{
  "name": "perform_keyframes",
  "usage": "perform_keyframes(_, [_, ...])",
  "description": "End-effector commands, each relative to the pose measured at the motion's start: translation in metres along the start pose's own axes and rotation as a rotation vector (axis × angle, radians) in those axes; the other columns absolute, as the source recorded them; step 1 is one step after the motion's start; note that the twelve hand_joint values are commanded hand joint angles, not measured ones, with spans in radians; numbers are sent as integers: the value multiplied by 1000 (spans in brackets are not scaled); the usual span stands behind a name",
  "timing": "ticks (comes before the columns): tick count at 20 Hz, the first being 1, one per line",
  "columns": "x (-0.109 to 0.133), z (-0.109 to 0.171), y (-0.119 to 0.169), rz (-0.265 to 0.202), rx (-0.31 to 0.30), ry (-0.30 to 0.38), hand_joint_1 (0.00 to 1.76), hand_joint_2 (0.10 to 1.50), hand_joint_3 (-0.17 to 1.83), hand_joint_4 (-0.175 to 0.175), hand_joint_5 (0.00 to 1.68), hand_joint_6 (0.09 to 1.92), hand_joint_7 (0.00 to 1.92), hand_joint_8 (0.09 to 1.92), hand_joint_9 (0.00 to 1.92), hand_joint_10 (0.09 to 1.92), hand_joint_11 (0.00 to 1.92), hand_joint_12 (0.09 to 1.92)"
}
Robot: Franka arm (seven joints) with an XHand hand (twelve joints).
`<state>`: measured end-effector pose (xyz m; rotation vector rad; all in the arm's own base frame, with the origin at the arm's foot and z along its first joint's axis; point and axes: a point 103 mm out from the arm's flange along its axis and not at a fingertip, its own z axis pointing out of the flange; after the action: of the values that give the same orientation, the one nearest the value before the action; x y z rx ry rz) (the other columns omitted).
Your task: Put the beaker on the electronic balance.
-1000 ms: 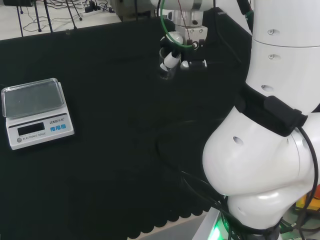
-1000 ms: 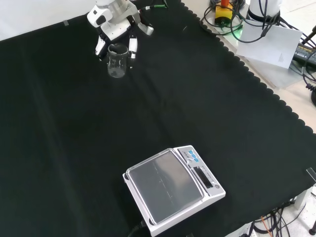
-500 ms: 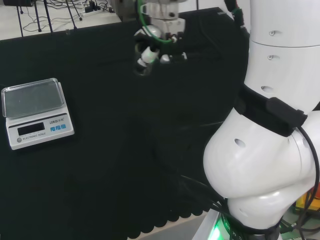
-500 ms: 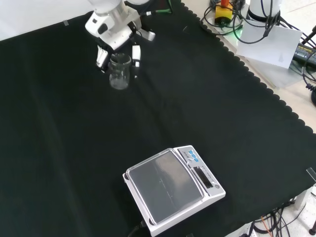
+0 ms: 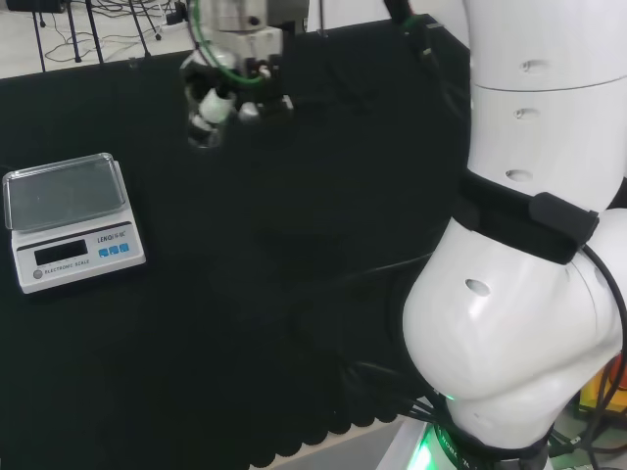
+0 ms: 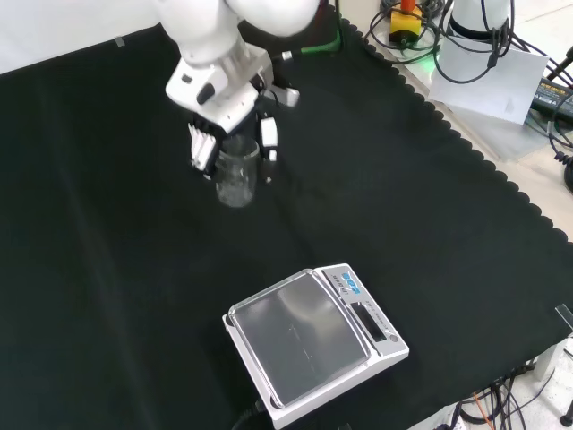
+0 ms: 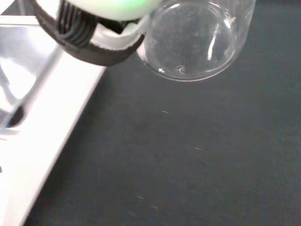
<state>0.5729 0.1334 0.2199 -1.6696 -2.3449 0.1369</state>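
Note:
A clear glass beaker hangs upright above the black cloth, held between the fingers and thumb of the black and white hand. In the head view the hand is above and to the right of the balance, with the beaker faint beneath it. The electronic balance is white with a steel pan that carries nothing; it stands near the front edge in the front view and at the left as the balance in the head view. The wrist view looks at the beaker's base and the balance's edge.
Black cloth covers the bench, with a scalloped edge at the right of the front view. The arm's large white links take up the right of the head view. Cables and a paper sheet lie beyond the cloth.
The hand has carried the beaker leftward in the head view and nearer in the front view, closing on the balance. The balance has stayed put.

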Motion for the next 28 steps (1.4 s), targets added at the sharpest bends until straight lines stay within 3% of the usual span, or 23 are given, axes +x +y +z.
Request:
perform_keyframes(1, [108,13,44,-132,56,-35,1376,746,871,-124,748,1460,797,1575,1100,1244,1277,893])
perform_keyframes(6, [150,21,66,-191,82,-37,1376,744,873,-124,752,1456,797,1575,1101,1246,1276,894])
perform_keyframes(11, [175,33,83,-229,109,-42,1379,731,890,-127,761,1450,806,1572,1113,1233,1274,897])
perform_keyframes(13, [178,40,89,-233,124,-37,1259,798,828,-57,778,1438,853,1538,1121,1259,1274,901])
perform_keyframes(15, [180,48,94,-236,141,-35,1209,826,802,-28,784,1433,872,1523,1123,1271,1274,902])
perform_keyframes(28, [175,71,106,-226,190,-42,1194,837,788,-24,784,1427,883,1516,1125,1276,1272,904])
